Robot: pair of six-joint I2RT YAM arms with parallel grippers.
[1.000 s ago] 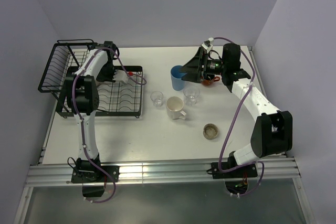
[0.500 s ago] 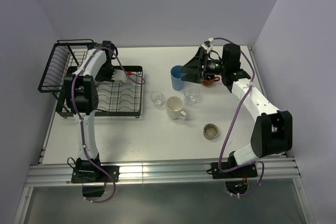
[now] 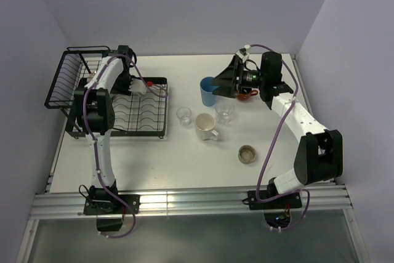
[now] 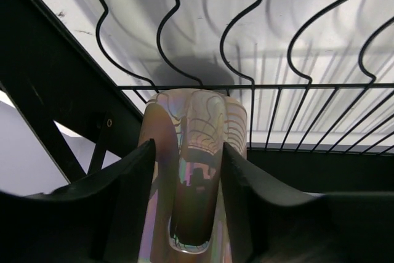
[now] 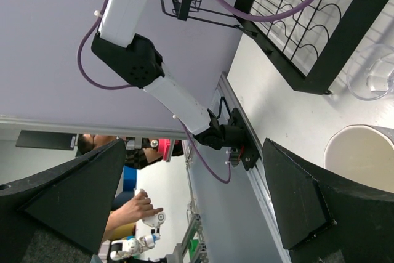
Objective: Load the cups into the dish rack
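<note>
My left gripper (image 3: 140,89) reaches over the black wire dish rack (image 3: 143,118). The pinkish mug (image 4: 197,115) lies on the rack wires, and its handle sits between my fingers (image 4: 132,189). The jaws stand open, with a gap on the left side. My right gripper (image 3: 221,84) is wide open beside the blue tumbler (image 3: 208,92), with nothing between its fingers (image 5: 295,201). Two clear glasses (image 3: 183,115) (image 3: 225,110), a cream mug (image 3: 205,126) and a low brownish cup (image 3: 247,153) stand on the table.
The rack's taller basket (image 3: 66,78) rises at the far left, near the wall. In the right wrist view the rack (image 5: 301,23), a glass (image 5: 375,78) and the cream mug (image 5: 363,152) show at the right.
My left jaws have parted from the pinkish mug's handle, and the left wrist has drawn back slightly. The right arm has not moved.
</note>
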